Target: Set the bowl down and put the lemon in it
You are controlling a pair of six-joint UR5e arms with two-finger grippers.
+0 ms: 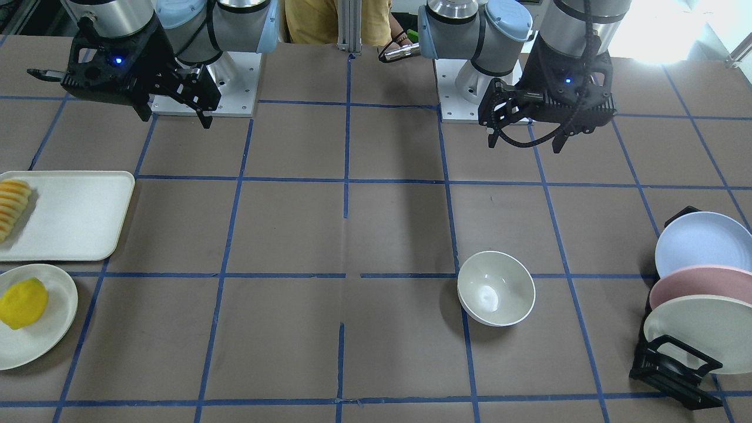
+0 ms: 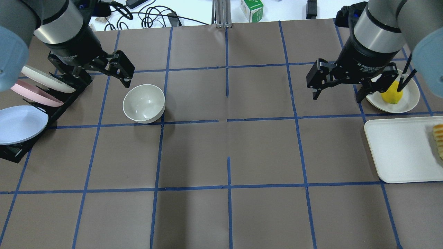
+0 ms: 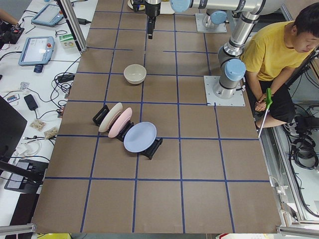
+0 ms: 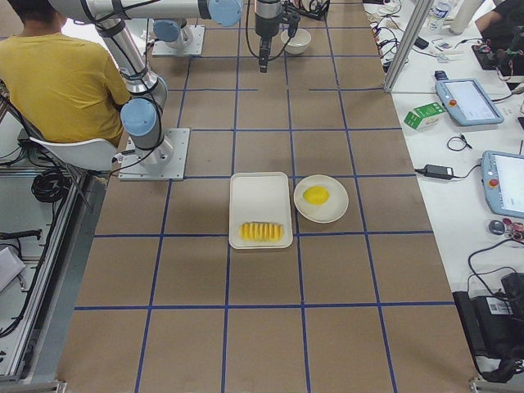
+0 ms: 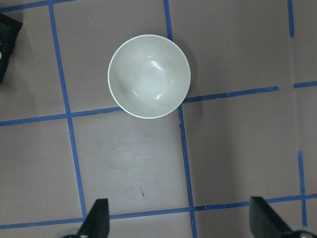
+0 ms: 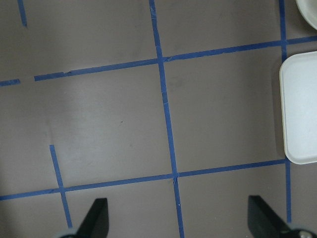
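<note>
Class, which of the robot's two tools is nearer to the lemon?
Right. The right tool hangs open high above the table, on the lemon's side; the left tool is far across the table, near the bowl.

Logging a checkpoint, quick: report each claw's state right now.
Left claw: open, holding nothing.
Right claw: open, holding nothing.

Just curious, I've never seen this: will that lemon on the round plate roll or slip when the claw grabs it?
Likely to roll: the lemon is oval and lies loose on a shallow plate with barely any rim. Its rounded, smooth-looking skin could slip unless gripped across the middle. It looks whole, so probably firm enough not to squash.
</note>
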